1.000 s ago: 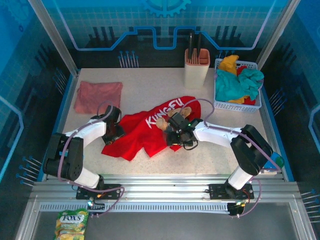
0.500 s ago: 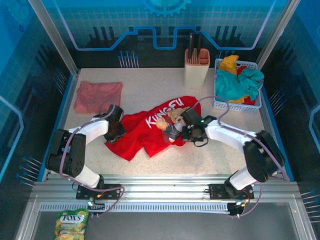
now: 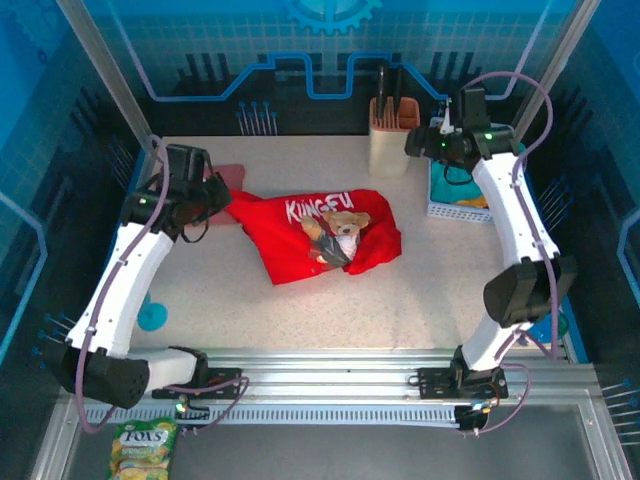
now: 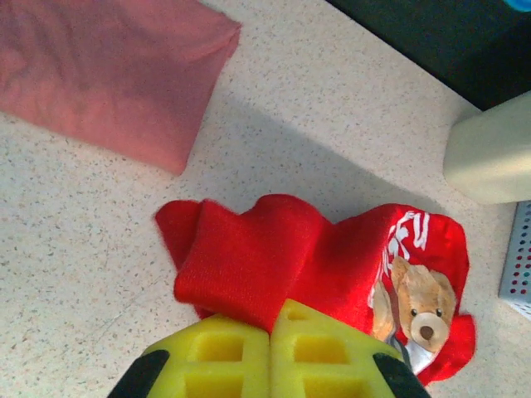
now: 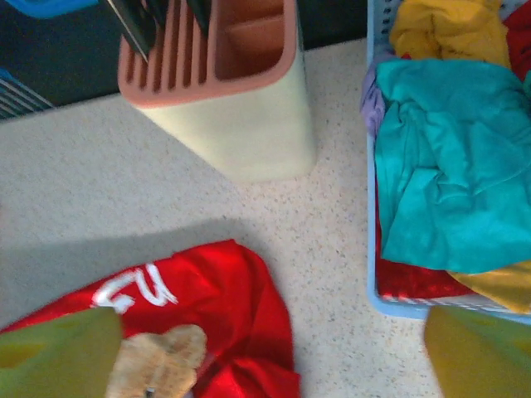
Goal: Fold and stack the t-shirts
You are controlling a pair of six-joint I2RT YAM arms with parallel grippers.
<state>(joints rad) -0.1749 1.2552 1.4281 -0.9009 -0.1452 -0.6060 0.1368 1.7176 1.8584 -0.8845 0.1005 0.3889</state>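
Red shirt (image 3: 320, 235) lies crumpled mid-table, print side up, bear and white lettering showing, one corner drawn out toward the back left. A second ago both arms were low over it; both have since risen.

Left gripper (image 4: 270, 348): pads pressed together, pinching the left edge of the red shirt. It has hauled the cloth back and to the left, so the shirt now sits near the pink shirt (image 4: 108, 75), which is folded flat at the back-left corner.

Right gripper (image 5: 265, 361): it has let go and lifted well clear; its fingers are spread wide with nothing between them, and it hangs over the block (image 3: 393, 135) and the basket (image 3: 437, 205).

Finding: the red shirt is more bunched than before, not folded. Only one corner is held, so it looks like a reset, and the cloth needs spreading flat before any fold. Stacking on the pink shirt is not yet begun.

Surface: pale speckled table (image 3: 250, 300), bare around the shirt. The basket of spare cloths is at the back right, with the block beside it.

Room: blue-panelled enclosure with a metal rail at the near edge
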